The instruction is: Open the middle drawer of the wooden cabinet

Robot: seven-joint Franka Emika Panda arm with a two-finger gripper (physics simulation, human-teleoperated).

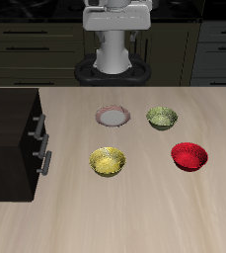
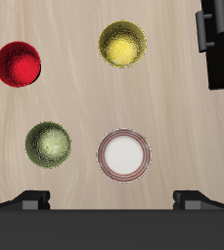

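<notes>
Wooden cabinet point(image 1: 8, 138): boxy, near-black wood with a flat top, at the table's side edge; its drawer fronts face the bowls
Middle drawer point(image 1: 36, 160): shut by the look of it; its short grey metal bar handle point(image 1: 45, 162) is the middle of the three showing; the like handle above it point(image 1: 38, 126) belongs to another drawer
Yellow bowl point(image 1: 108, 161): round, glittery; the bowl closest to the handles, nearer the table's front edge
White bowl point(image 1: 113, 117): shallow, pale inside with a pinkish rim; farther back
Green bowl point(image 1: 161, 118): olive, speckled; beside the white one
Red bowl point(image 1: 189, 156): glossy; farthest from the cabinet
Table point(image 1: 144, 212): light wood grain, smooth
Gripper point(image 2: 112, 200): high above the bowls, well apart from the cabinet; dark fingertips point(image 2: 30, 199) spread wide, nothing between them
Risk: the handles look alike, so aiming at the upper bar would open the wrong drawer; a low sweep across could knock the yellow bowl; a shallow pinch on the thin bar may slip
</notes>
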